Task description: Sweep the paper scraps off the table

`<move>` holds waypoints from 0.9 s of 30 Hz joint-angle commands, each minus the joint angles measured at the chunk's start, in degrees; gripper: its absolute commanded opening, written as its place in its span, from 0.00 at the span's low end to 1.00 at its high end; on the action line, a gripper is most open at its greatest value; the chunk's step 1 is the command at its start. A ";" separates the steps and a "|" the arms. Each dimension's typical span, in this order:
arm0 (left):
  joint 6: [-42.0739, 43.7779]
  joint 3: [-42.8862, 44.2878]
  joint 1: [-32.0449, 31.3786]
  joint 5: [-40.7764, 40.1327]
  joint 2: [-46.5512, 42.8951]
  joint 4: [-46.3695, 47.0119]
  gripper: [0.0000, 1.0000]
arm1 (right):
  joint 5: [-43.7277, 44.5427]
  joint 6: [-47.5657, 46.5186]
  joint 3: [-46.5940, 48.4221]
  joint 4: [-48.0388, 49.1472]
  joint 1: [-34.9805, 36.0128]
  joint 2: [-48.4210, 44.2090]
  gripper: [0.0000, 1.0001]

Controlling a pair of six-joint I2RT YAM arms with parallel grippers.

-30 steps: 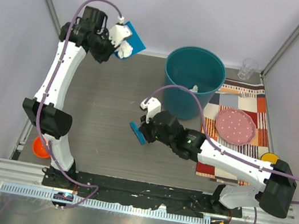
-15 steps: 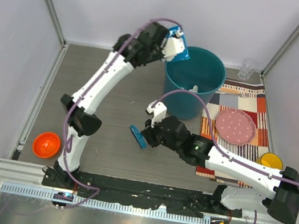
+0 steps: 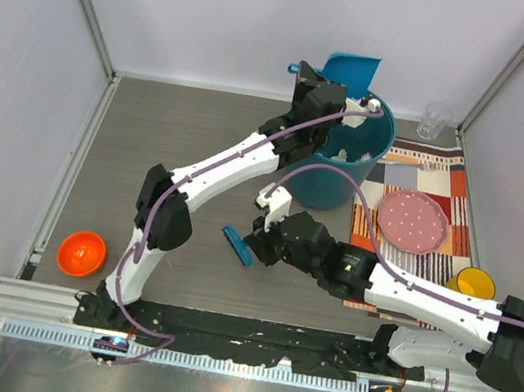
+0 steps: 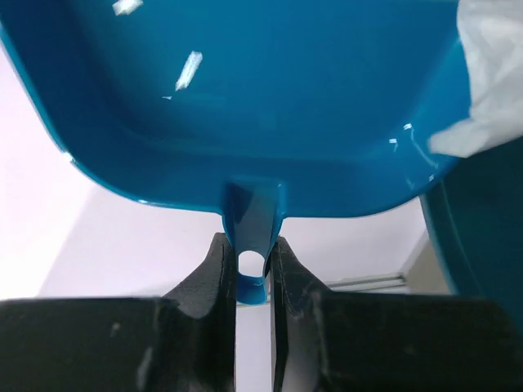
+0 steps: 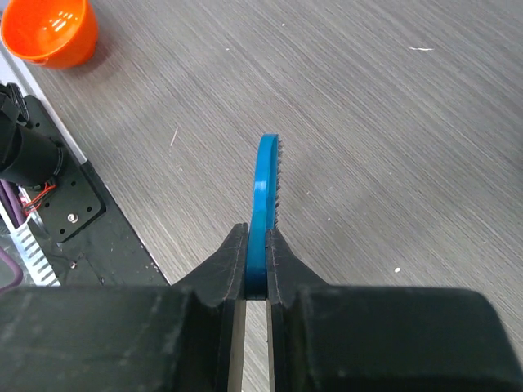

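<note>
**Dustpan tipped over the bin, brush held low above the surface**

Your left tool (image 4: 253, 245) is clamped on the short handle of the blue dustpan (image 4: 245, 98); both fingers (image 4: 214, 273) press against the handle from the two sides. In the top view the left arm reaches far across, and the dustpan (image 3: 350, 69) stands tilted at the far rim of the teal bin (image 3: 318, 194). The paper scraps (image 3: 356, 155) show as white wads inside the bin. In the left wrist view one more white wad (image 4: 490, 73) sits at the right edge of the pan. Whether it rests in the pan or lies behind it in the bin, you cannot tell from here.

Your right tool (image 5: 257, 245) is closed on the thin blue brush (image 5: 265, 188), which sticks out forward between the fingers, edge-on to the camera. From above, the brush (image 3: 237, 245) is near the middle of the surface (image 3: 177, 161) — in front of the bin and well apart from it. If the bristles touch the wood, the pictures do not make it clear.

An orange bowl (image 3: 81, 253) stands at the near left of the surface. On the right lies a striped placemat (image 3: 417, 183) with a pink plate (image 3: 413, 223) on it, a yellow bowl (image 3: 470, 284) at its near corner, and a clear glass (image 3: 436, 120) at the far side.
</note>
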 commanded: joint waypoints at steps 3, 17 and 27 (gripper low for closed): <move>25.96 -8.82 0.43 -1.40 -4.06 35.56 0.00 | 2.57 -0.51 0.17 1.52 0.32 -3.58 0.01; 42.58 -25.96 0.52 7.91 -9.25 58.95 0.00 | 3.53 -0.60 -0.44 1.44 0.49 -5.25 0.01; 38.40 -26.51 2.54 8.11 -10.56 59.78 0.00 | 5.02 -0.42 -0.53 0.82 0.76 -6.22 0.01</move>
